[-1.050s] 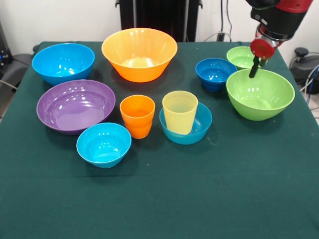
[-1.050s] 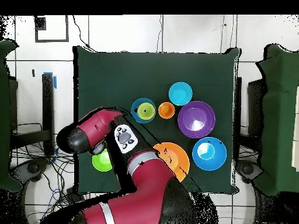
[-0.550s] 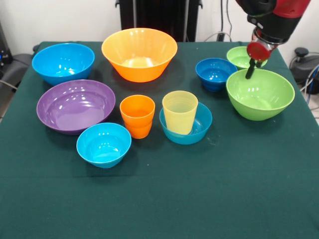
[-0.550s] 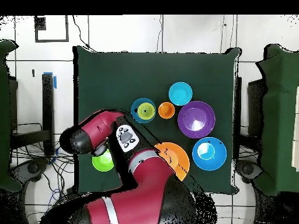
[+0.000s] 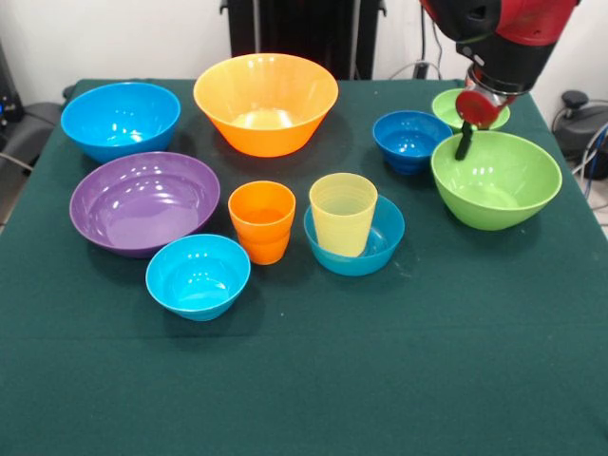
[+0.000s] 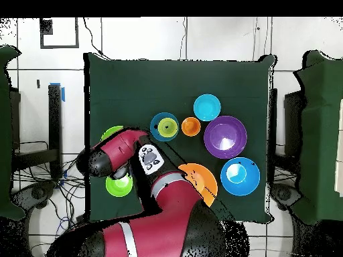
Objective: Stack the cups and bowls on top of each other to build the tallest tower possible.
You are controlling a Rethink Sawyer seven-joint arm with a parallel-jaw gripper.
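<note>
Red arm [image 5: 503, 24] shifted toward dark blue bowl [image 5: 408, 140].

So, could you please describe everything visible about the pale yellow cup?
The pale yellow cup is a translucent plastic tumbler, tapering toward its base, with faint ridges below the rim. It stands upright and empty inside a small light blue bowl, right of the orange cup in the front view. Nothing else touches it.
</note>
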